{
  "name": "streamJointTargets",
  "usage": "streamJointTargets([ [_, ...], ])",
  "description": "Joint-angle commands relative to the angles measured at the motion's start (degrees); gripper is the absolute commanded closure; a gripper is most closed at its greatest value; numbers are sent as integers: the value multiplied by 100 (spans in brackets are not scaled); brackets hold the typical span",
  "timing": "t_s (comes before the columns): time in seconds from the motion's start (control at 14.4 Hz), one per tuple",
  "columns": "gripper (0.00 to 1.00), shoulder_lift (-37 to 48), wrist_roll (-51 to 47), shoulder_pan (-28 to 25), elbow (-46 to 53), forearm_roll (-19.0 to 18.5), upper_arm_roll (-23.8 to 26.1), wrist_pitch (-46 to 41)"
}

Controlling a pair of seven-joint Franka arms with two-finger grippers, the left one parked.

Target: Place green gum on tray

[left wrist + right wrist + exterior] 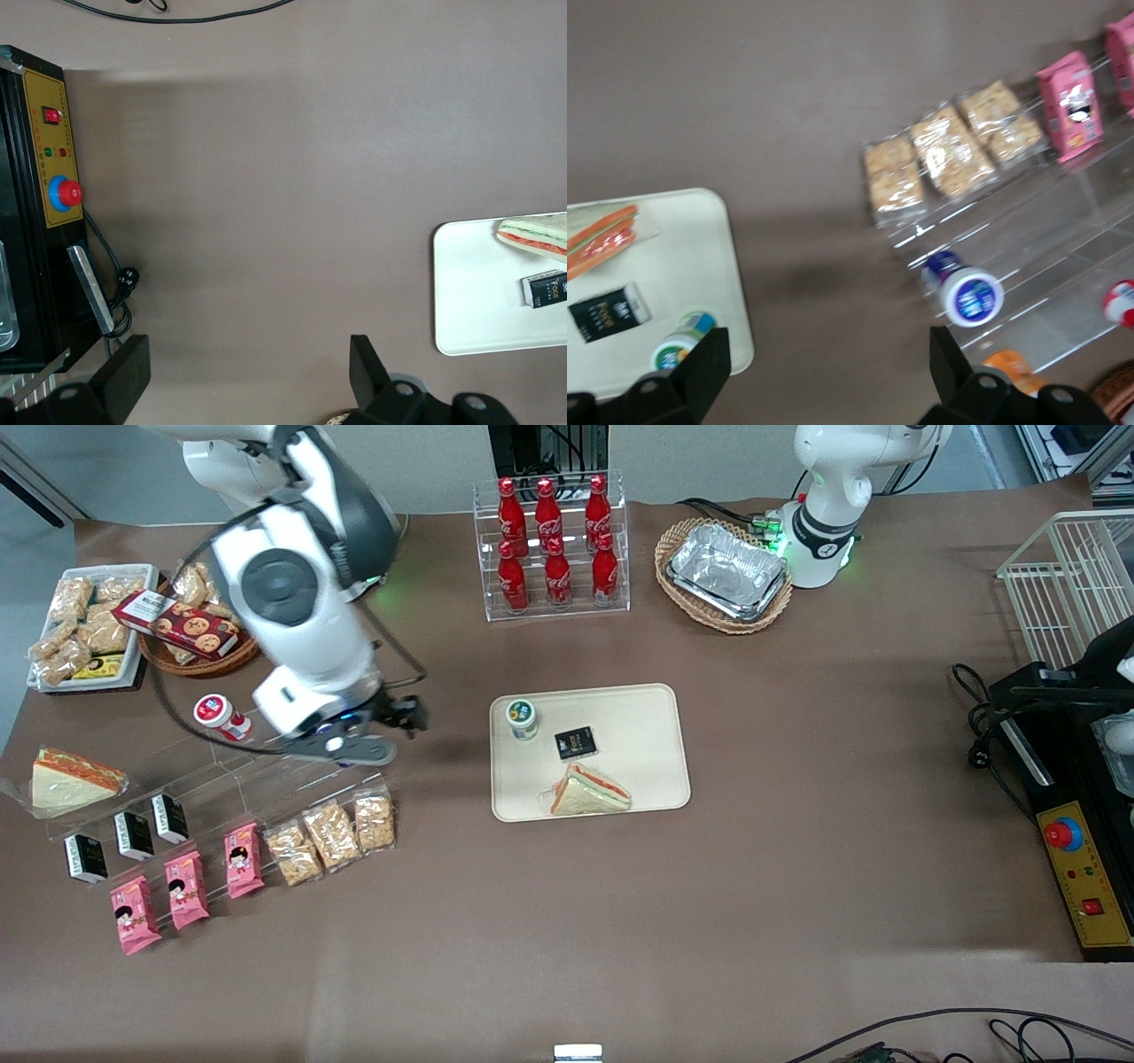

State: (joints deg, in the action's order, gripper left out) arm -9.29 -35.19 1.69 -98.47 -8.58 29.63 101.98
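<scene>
Brown paper covers the tabletop (797, 797). On it the green gum (523, 718) stands upright in a corner of the cream tray (651, 779), just beside a small black packet (575, 743) and near a wrapped sandwich (589, 791). The pincer (376, 735) hangs apart from the tray, toward the working arm's end, over a clear acrylic rack (221, 779). Its fingers (700, 367) are spread wide and hold nothing. The placing seems done; probably the arm only needs to retreat. A blue-lidded bottle (970, 297) lies below the pincer on the rack.
</scene>
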Motion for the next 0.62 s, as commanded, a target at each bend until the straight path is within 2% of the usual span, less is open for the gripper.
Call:
streamJointTargets([
  [0.0, 0, 172, 713, 541, 171, 119, 70, -345],
  [0.07, 0, 304, 1055, 674, 171, 111, 44, -467],
  [0.14, 0, 470, 1520, 692, 162, 93, -183, -582],
  [0.35, 0, 709, 2830, 552, 100, 110, -1281, -583],
  [0.55, 0, 876, 3281, 552, 109, 119, -1941, -530],
])
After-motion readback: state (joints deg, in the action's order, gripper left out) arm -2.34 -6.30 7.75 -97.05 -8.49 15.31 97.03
